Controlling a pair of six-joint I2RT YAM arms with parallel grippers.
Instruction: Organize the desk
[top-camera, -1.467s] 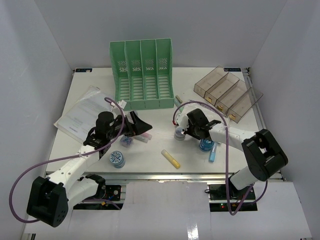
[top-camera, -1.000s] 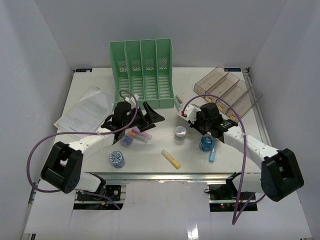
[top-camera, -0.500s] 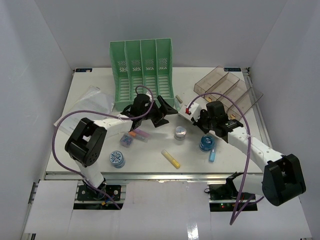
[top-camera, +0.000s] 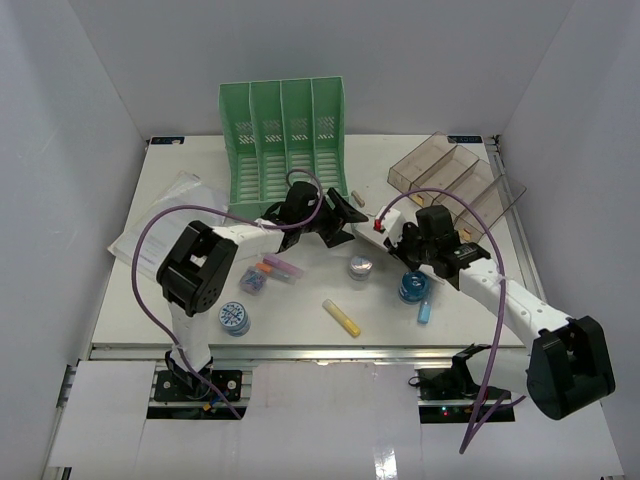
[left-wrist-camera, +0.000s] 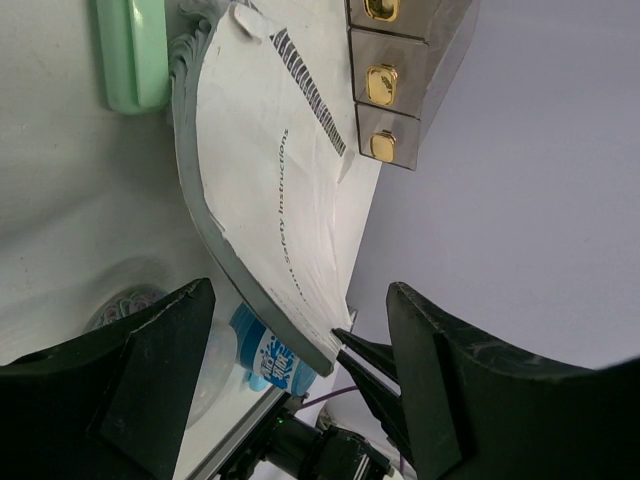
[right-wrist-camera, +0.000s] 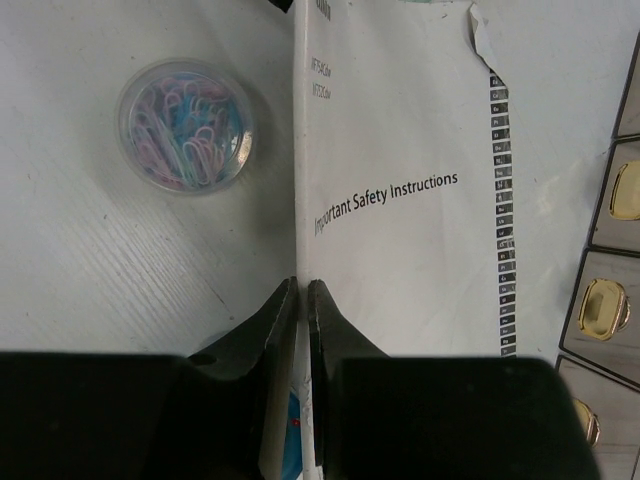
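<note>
The white surface (top-camera: 295, 310) fills the middle of my overhead view, boxed in by plain white walls (top-camera: 60, 150) on its left, right and far sides. My right pincer (right-wrist-camera: 302, 290) is closed almost completely on the edge of a booklet (right-wrist-camera: 400, 180) titled "Important Safety Instructions", which curves up off the surface right of centre. My left pincer (left-wrist-camera: 300, 295) is spread wide, gripping nothing, and faces that booklet. A green file rack (top-camera: 285, 135) stands at the far edge. A clear brown tray (top-camera: 455, 180) sits by the far right corner, and loose papers (top-camera: 165, 220) lie at the left edge. A jar of paper clips (right-wrist-camera: 185, 125) sits just beside the booklet.
</note>
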